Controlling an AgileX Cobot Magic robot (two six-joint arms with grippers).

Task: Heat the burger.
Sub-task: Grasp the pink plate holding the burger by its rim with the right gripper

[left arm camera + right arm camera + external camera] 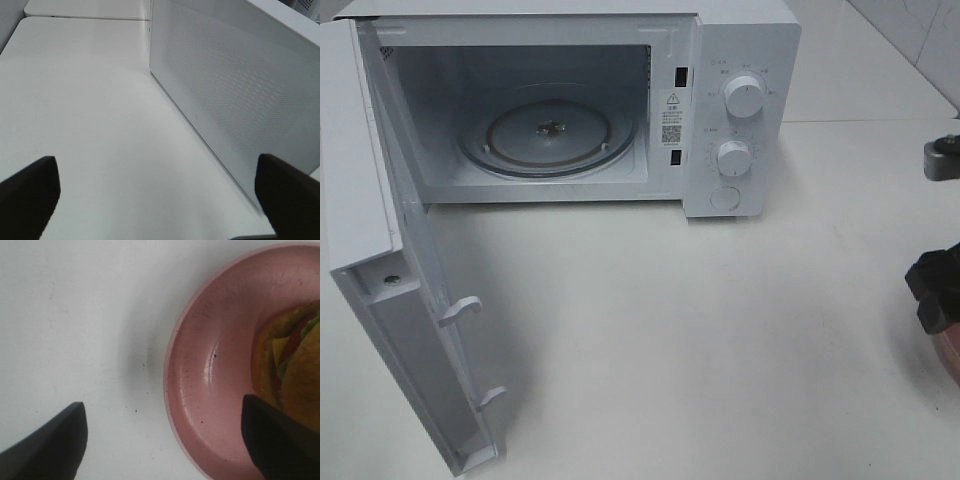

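left gripper (157, 170): fingers spread wide, nothing between them, only bare table (90, 100) underneath. just beside its one finger runs a white dotted panel (235, 90) of the microwave; door face or side wall, i cannot tell. the panel's bottom edge meets the table in a straight line. the table on the other side of it is open.

right gripper (162, 407): also spread, pinching nothing. one finger (50, 445) hangs over bare table, the other (280, 440) over the plate (215, 390). the plate's rim passes between the two.

burger (295, 365): on the pink plate, toward the side away from the bare-table finger and partly hidden behind the nearer one. bun, red, yellow and green layers show. it looks tipped on its side, layers facing the camera.

high view: microwave (750, 30) at the back of the table, door (420, 340) swung fully out to the left, edge-on, with two latch hooks sticking out of its inner face. cavity clear to the glass turntable (550, 135). two knobs (744, 98) on the right panel. a broad stretch of white table lies in front of the opening. my right gripper sits at the far right edge of this view, well apart from the microwave, with a sliver of brownish pink below it, cut off by the frame.
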